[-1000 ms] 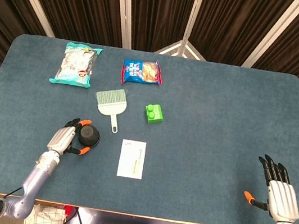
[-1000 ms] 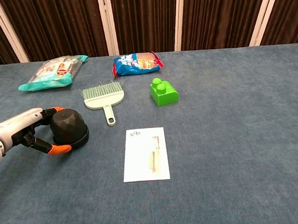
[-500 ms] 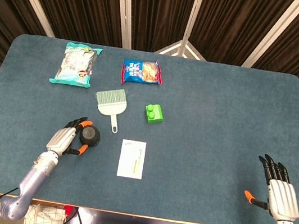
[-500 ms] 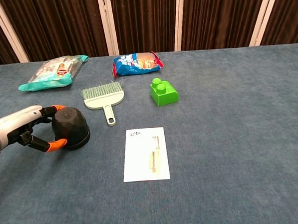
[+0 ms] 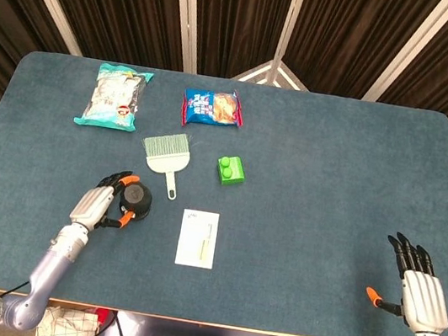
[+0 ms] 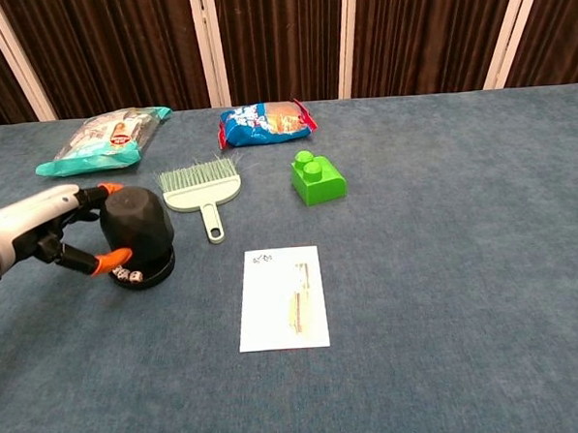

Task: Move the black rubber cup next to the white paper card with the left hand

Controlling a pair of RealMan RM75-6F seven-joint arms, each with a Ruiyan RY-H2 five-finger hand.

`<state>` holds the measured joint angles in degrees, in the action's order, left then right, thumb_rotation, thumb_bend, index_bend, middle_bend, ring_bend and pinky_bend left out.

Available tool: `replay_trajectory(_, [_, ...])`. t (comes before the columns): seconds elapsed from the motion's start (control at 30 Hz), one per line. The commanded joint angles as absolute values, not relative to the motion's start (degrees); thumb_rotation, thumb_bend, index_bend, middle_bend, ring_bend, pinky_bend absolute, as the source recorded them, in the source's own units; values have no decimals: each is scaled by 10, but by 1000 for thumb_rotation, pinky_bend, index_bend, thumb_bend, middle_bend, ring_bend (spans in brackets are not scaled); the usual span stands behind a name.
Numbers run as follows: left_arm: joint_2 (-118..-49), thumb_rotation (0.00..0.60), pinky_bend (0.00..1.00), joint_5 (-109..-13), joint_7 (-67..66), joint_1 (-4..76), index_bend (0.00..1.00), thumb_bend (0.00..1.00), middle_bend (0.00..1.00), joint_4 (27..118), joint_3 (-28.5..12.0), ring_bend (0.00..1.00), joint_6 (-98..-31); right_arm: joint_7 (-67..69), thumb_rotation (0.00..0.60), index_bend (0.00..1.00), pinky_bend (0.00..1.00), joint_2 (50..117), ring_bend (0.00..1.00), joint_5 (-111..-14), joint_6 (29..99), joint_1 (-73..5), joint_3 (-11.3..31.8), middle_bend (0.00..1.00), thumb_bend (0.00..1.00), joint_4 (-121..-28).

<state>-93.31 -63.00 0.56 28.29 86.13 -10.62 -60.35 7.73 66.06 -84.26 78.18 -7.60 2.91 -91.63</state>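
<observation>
The black rubber cup [image 5: 136,198] [image 6: 137,229] is upside down and tilted, its rim lifted on the near side in the chest view. My left hand [image 5: 97,203] [image 6: 40,232] grips it from the left, orange fingertips wrapped round its sides. The white paper card [image 5: 198,237] [image 6: 283,296] lies flat to the right of the cup, a short gap between them. My right hand [image 5: 420,287] rests open at the table's near right edge, holding nothing; the chest view does not show it.
A small green dustpan brush [image 5: 166,154] [image 6: 202,191] lies just behind the cup. A green toy block [image 5: 230,170] [image 6: 316,177] sits behind the card. Two snack bags [image 5: 116,96] [image 5: 213,107] lie along the far side of the blue table [image 5: 331,193].
My left hand has raised and tipped the cup and carried it slightly toward the far side and right; the card and my right hand have stayed put.
</observation>
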Motion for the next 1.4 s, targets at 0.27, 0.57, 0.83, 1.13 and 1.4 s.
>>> replay_trajectory(0.27, [-963, 600, 0, -659, 18, 315, 190, 617, 171, 878, -141, 0, -607, 76, 600, 79, 36, 663, 106, -843, 778, -79, 29, 35, 223, -916])
replay_trajectory(0.57, [-986, 600, 0, -599, -24, 353, 184, 611, 164, 873, -141, 0, -546, 83, 600, 79, 36, 660, 106, -842, 784, -77, 31, 35, 222, -913])
replay_trajectory(0.83, [-1001, 600, 0, -578, -60, 360, 183, 600, 149, 863, -125, 0, -547, 88, 600, 79, 36, 658, 106, -841, 782, -77, 31, 35, 222, -914])
replay_trajectory(1.13, [-1002, 600, 0, -552, -104, 364, 171, 552, 77, 859, -109, 0, -543, 88, 600, 79, 36, 656, 106, -841, 781, -77, 32, 35, 223, -916])
replay_trajectory(1.4, [-986, 600, 0, -551, -113, 372, 114, 382, 0, 872, -104, 0, -529, 86, 600, 79, 36, 657, 106, -838, 780, -78, 32, 35, 222, -915])
